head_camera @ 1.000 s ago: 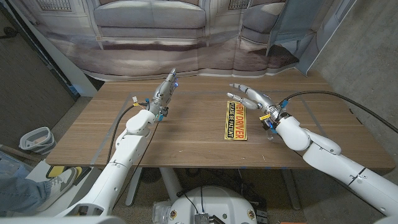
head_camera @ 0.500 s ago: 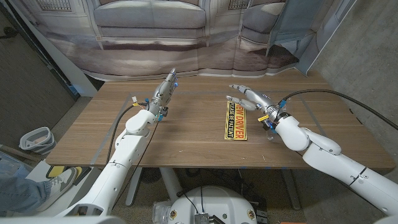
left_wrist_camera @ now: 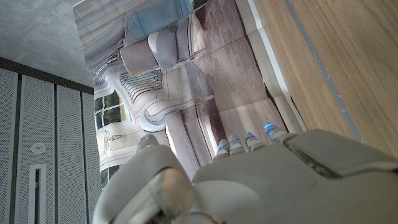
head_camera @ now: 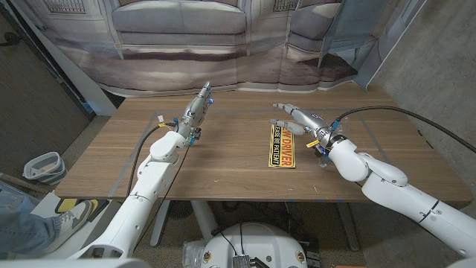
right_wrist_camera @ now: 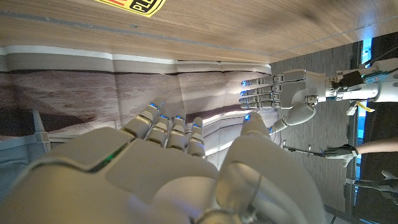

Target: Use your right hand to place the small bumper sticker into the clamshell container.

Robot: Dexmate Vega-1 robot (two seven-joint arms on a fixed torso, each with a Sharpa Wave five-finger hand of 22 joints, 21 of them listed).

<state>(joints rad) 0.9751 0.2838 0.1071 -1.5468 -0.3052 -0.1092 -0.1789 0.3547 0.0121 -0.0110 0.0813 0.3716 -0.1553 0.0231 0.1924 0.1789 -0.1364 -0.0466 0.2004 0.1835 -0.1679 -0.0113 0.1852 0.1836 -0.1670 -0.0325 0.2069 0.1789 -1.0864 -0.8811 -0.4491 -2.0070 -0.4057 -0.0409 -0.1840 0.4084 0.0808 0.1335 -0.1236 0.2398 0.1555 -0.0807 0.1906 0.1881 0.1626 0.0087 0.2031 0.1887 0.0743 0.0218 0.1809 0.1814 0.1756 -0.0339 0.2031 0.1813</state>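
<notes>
Head view: the right hand [head_camera: 297,117] has tilted and sunk slightly over the far end of the long yellow-and-black bumper sticker [head_camera: 281,145], fingers apart and empty; the sticker lies flat on the wooden surface [head_camera: 223,160], so a grasp looks near. The left hand [head_camera: 196,110] waits with fingers straight, holding nothing.

Right wrist view: the sticker's corner [right_wrist_camera: 134,5] shows at the top edge, well away from the fingers [right_wrist_camera: 171,130].

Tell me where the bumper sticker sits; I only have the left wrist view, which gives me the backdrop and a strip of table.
Observer: In the head view, the bumper sticker lies flat on the table, right of the middle, with one short end pointing toward the robot.
Operator: Has the right hand got hold of it?
Observer: No. The right hand is at the sticker's far end, fingers apart and holding nothing. No fingertip touches it.
</notes>
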